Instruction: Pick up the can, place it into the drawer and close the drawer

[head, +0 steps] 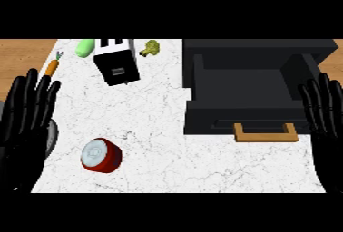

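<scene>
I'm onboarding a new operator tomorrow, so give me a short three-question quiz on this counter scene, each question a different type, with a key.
1. True or false: the red can with a silver lid already lies inside the open black drawer with a wooden handle.
2. Multiple choice: what lies closest to the black-and-white toaster? A) the can B) the pale green oval vegetable C) the drawer's handle
3. Fill in: the left hand and right hand both rest near the edges with fingers ____.

Key
1. False; it stands upright on the white marble counter, left of the drawer.
2. B
3. Straight, holding nothing.
</scene>
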`<act>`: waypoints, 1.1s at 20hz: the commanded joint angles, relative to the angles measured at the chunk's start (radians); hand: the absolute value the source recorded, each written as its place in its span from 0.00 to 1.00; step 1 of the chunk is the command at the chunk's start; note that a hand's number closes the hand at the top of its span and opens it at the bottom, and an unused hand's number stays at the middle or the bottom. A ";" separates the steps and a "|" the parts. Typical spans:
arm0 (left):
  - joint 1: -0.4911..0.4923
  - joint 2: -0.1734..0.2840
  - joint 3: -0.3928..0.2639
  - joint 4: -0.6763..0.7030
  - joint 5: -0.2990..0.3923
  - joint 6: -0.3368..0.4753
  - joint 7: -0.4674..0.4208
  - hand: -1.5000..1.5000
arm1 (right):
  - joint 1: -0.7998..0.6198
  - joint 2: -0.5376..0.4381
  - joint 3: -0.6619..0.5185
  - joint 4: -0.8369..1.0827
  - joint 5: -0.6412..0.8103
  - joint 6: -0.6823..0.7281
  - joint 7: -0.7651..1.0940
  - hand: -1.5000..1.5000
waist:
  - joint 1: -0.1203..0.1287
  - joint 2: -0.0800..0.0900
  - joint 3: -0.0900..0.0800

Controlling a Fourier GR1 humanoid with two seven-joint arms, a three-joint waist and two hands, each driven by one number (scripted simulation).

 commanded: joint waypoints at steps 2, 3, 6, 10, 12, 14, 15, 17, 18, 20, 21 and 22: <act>0.067 0.032 -0.043 -0.037 0.120 -0.150 -0.066 0.00 | -0.004 0.018 -0.004 0.052 0.015 -0.006 -0.067 0.00 | 0.006 0.014 -0.001; 0.066 0.026 -0.103 -0.075 0.126 -0.175 -0.046 0.00 | -0.001 0.023 -0.005 -0.026 -0.008 -0.015 -0.011 0.00 | 0.001 0.011 -0.001; 0.078 0.091 -0.155 -0.112 0.310 -0.361 -0.058 0.00 | -0.045 -0.001 -0.043 -0.009 0.003 -0.026 0.009 0.00 | 0.003 0.010 -0.003; 0.246 0.214 -0.100 -0.081 0.273 -0.354 0.153 0.00 | 0.085 0.024 -0.041 0.016 0.002 -0.065 0.215 0.00 | 0.007 0.010 -0.001; 0.307 0.253 -0.045 -0.125 0.320 -0.397 0.141 0.00 | 0.075 0.006 -0.069 0.005 -0.021 -0.051 0.225 0.00 | 0.010 0.011 -0.001; 0.371 0.255 -0.026 -0.142 0.330 -0.435 0.109 0.00 | 0.146 0.017 -0.060 0.019 -0.028 -0.024 0.156 0.00 | 0.006 0.012 -0.001; 0.319 0.260 -0.028 -0.178 0.376 -0.420 0.198 0.00 | 0.162 0.029 -0.029 -0.017 -0.008 -0.030 0.184 0.00 | 0.002 0.012 -0.001; 0.408 0.285 0.040 -0.206 0.419 -0.464 0.159 0.00 | 0.219 -0.002 -0.110 0.036 -0.083 0.026 0.080 0.00 | 0.004 0.011 0.000; 0.342 0.242 0.038 -0.160 0.394 -0.455 0.174 0.00 | 0.118 -0.002 -0.081 0.025 -0.031 -0.002 0.187 0.00 | 0.003 0.013 -0.001; 0.344 0.262 0.063 -0.217 0.464 -0.438 0.246 0.00 | 0.246 -0.005 -0.098 -0.029 -0.074 0.045 0.121 0.00 | -0.001 0.012 0.000; 0.337 0.261 0.092 -0.202 0.514 -0.435 0.272 0.00 | 0.188 0.034 -0.055 0.015 -0.023 0.007 0.109 0.00 | 0.002 0.013 0.000; 0.433 0.215 0.053 -0.173 0.406 -0.505 0.161 0.00 | 0.202 -0.003 -0.116 -0.025 -0.079 0.032 0.154 0.00 | 0.004 0.012 -0.001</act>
